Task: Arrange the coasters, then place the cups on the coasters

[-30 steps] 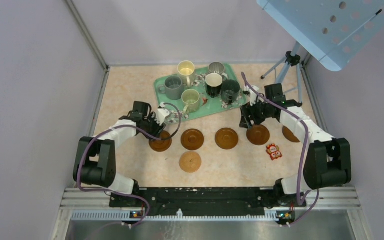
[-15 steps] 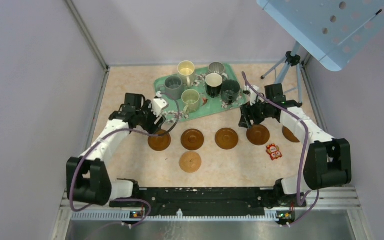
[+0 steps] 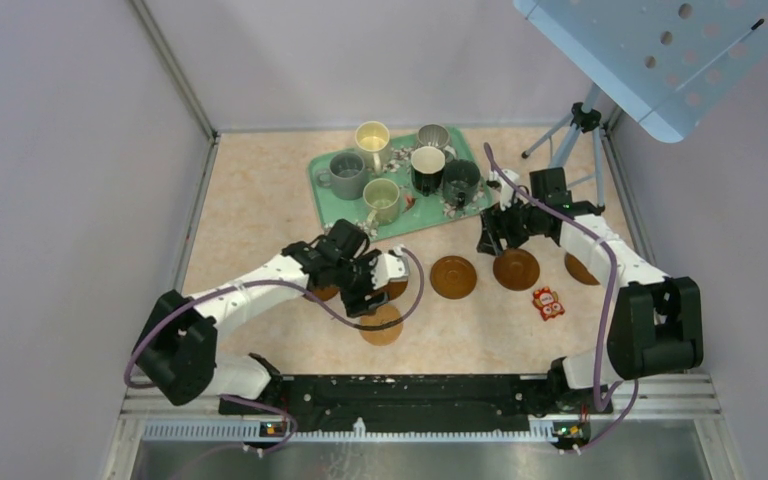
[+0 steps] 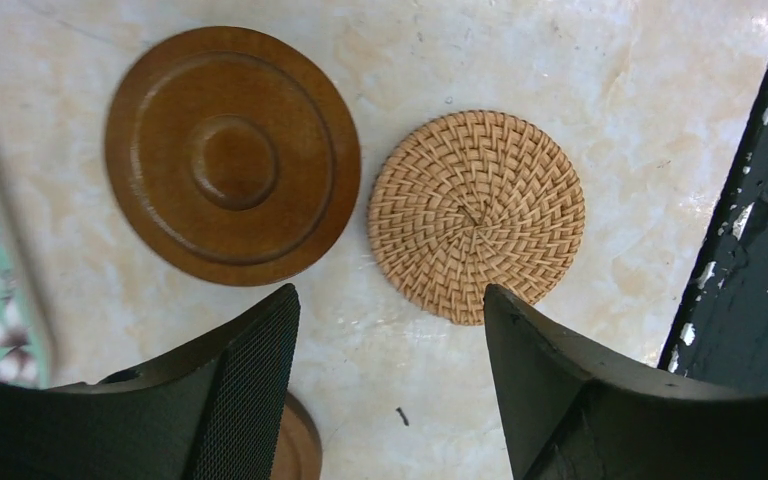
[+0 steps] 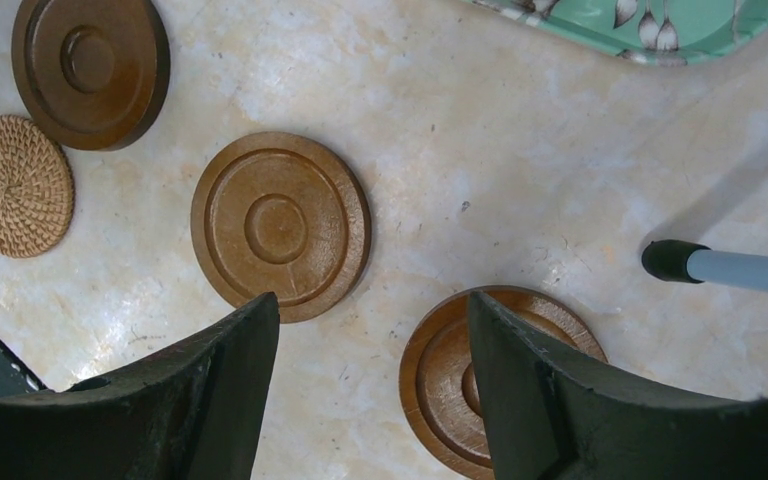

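Several round coasters lie in a row on the table: a brown one (image 3: 453, 277) mid-table, another (image 3: 516, 269) to its right, and a woven tan one (image 3: 381, 327) nearer me. My left gripper (image 3: 364, 292) hovers open over them. In the left wrist view its fingers (image 4: 390, 300) frame bare table, with a brown coaster (image 4: 232, 155) and the tan coaster (image 4: 476, 215) just beyond the tips. My right gripper (image 3: 495, 238) is open and empty above a brown coaster (image 5: 505, 380), beside another (image 5: 278, 225). Six cups, among them a cream-yellow one (image 3: 372, 137), stand on the green tray (image 3: 415, 215).
A small red owl trinket (image 3: 548, 303) lies at the right, near my right arm. A tripod (image 3: 572, 135) stands at the back right, one leg (image 5: 730, 270) reaching near the right gripper. Walls close in the left, back and right sides.
My left gripper opened, left the leftmost coaster and swung right and nearer, over the gap between the row and the tan coaster. The right arm has not moved.
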You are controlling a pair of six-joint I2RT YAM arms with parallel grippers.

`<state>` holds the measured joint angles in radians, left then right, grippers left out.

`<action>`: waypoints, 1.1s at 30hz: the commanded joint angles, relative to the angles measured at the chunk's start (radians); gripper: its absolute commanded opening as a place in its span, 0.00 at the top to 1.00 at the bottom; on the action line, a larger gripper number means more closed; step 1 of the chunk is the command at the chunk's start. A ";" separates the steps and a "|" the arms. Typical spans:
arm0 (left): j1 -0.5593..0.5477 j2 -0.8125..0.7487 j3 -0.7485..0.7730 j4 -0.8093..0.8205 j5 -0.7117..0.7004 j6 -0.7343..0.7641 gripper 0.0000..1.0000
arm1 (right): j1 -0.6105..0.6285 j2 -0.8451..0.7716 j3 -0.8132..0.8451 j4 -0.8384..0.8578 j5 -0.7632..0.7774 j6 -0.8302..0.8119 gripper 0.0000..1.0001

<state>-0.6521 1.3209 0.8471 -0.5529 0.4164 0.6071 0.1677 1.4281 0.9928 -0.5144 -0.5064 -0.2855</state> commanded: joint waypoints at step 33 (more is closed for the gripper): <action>0.371 -0.261 -0.361 -0.233 -0.300 0.355 0.50 | -0.012 -0.035 -0.011 0.015 0.002 -0.011 0.32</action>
<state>-0.3958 1.0786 0.5343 -0.6918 0.1955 0.8028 0.1669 1.4277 0.9749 -0.5091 -0.4942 -0.2867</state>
